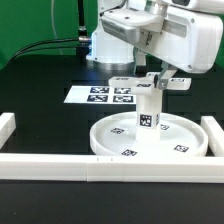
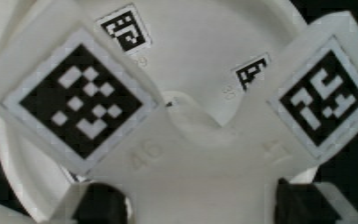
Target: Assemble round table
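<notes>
Border bars (image 1: 60, 163) in front, end effector (image 1: 152, 80) clamped on cross-shaped base (image 1: 150, 82) above disc (image 1: 185, 132)

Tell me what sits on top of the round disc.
On the round disc the short leg stands upright, with the cross-shaped base on top under the gripper. The joint where leg meets disc is visible.

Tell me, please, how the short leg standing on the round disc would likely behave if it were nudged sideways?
The leg stands upright on a narrow end in the disc, so a sideways nudge could tip it unless it is already fastened, which I cannot tell. Being square-sided, it would probably not roll once down. It looks like rigid plastic, so likely stiff and light.
</notes>
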`<state>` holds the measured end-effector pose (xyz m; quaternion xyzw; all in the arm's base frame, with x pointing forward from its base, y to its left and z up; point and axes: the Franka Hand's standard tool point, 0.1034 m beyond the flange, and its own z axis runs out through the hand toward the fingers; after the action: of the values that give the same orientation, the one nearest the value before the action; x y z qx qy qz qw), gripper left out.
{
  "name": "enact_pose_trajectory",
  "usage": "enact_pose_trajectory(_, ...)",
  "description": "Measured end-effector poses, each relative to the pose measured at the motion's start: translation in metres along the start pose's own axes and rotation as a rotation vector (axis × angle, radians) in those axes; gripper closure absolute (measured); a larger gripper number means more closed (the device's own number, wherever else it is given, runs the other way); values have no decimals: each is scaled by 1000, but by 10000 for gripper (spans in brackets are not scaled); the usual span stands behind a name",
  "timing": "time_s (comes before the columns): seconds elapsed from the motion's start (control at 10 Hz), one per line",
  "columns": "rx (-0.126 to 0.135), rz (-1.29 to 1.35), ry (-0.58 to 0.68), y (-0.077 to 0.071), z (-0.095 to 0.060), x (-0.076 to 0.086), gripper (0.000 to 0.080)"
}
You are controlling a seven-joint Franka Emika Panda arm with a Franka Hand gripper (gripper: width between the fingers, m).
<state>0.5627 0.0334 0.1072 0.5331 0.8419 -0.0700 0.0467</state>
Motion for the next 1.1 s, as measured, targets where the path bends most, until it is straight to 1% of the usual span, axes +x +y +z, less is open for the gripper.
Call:
enact_pose_trajectory(0.1, 2, 134, -2, -2, 1, -4, 390)
enact_pose_trajectory(0.3, 5, 464, -4, -3, 0, -4, 390)
enact_pose_trajectory(0.4, 11, 613, -6, -3, 0, -4, 390)
enact_pose_trajectory(0.5, 25, 726, -10, -4, -1, -3, 390)
enact_pose_trajectory(0.7, 25, 823, -11, -3, -1, -4, 392)
enact_pose_trajectory(0.8, 24, 913, -12, -3, -1, -3, 392)
enact_pose_trajectory(1.0, 23, 1006, -13, -3, -2, -3, 411)
enact_pose_trajectory(1.1, 23, 1093, -13, -3, -2, -3, 422)
